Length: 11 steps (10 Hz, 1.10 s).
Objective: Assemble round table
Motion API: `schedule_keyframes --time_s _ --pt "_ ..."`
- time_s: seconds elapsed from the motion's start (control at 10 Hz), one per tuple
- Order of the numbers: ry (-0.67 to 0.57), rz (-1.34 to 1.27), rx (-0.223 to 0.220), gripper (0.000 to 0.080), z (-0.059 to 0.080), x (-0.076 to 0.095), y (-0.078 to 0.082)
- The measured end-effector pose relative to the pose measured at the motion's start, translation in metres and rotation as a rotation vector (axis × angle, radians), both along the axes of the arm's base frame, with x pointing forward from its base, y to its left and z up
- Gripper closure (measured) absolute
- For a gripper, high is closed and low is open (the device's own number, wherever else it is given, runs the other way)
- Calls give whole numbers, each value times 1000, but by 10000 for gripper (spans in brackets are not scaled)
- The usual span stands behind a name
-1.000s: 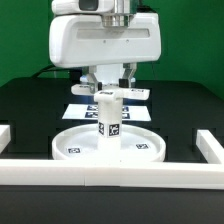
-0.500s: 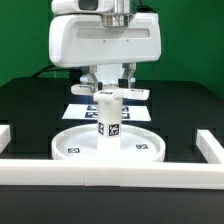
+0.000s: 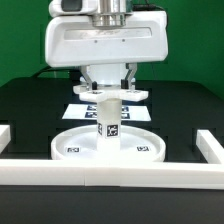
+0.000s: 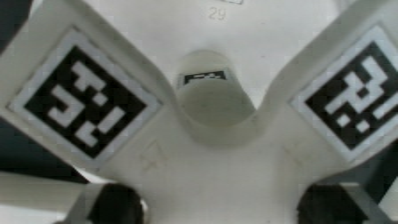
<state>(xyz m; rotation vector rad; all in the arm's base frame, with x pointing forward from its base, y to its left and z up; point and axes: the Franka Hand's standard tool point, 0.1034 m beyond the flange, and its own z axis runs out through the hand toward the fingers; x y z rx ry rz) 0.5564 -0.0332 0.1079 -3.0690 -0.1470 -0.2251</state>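
Observation:
The large rimmed round disc (image 3: 70, 150) lies flat on the black table. The short thick cylinder leg (image 3: 109, 120) stands upright in its middle, with a tag facing the camera. My gripper (image 3: 108, 86) is directly above the leg and shut on the small cross-shaped foot (image 3: 86, 94), which it holds level at the leg's top. In the wrist view the foot (image 4: 196, 50) fills the frame with two tagged arms spread out. One white arm runs between my dark fingertips (image 4: 111, 205), and the gripper (image 4: 222, 205) is closed on it. I cannot tell whether foot and leg touch.
A long white border bar (image 3: 110, 176) runs along the front, with shorter bars at the exterior view's left (image 3: 8, 135) and right (image 3: 211, 146). The marker board (image 3: 76, 108) lies behind the disc, partly hidden by the leg and gripper.
My gripper has turned slightly with the foot, which now sits centred over the leg's top. Disc and leg have not moved.

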Motion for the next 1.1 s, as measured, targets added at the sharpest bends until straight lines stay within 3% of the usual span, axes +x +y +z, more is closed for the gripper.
schedule_keyframes --time_s 0.4,0.7,1.1 --pt "-28 -450 92 364 0 1 2" --pt "-28 -735 143 364 -1 3 14" --pt "-22 -963 198 368 -1 3 20"
